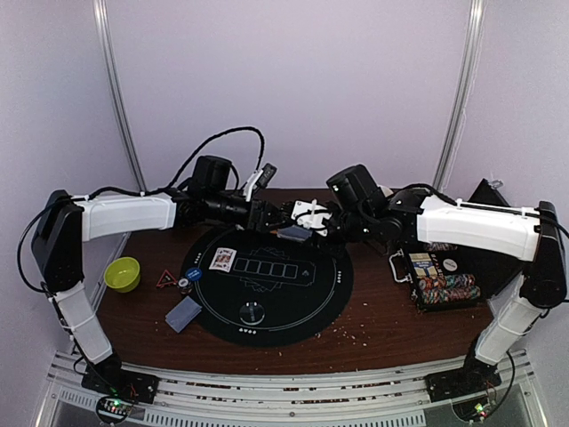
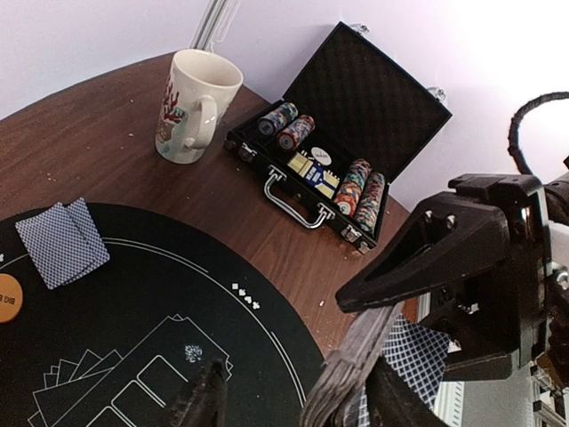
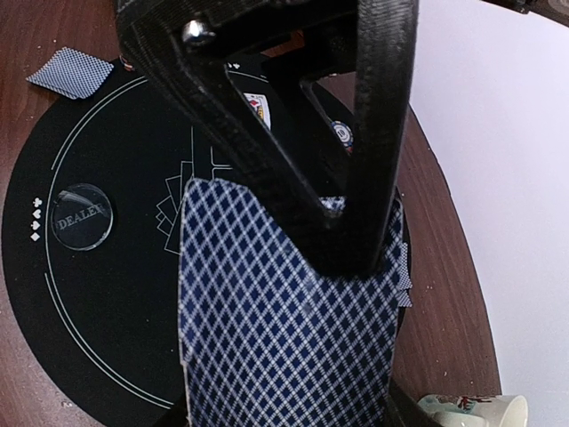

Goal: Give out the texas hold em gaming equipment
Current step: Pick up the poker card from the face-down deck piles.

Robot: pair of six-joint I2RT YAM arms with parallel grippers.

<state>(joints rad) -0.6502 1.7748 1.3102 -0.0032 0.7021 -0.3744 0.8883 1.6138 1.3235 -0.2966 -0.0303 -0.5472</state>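
My right gripper is shut on a deck of cards with blue diamond backs, held above the far edge of the black mat. My left gripper meets it there, open. Its fingers stand either side of the deck's edge, the right finger close to it and the left finger apart. On the mat lie a face-up card, a blue disc and a clear dealer disc. Two face-down cards lie at the mat's far rim beside an orange disc.
An open black case with rows of striped chips stands at the right. A white mug stands beyond it. A green bowl and a red triangle piece sit left of the mat.
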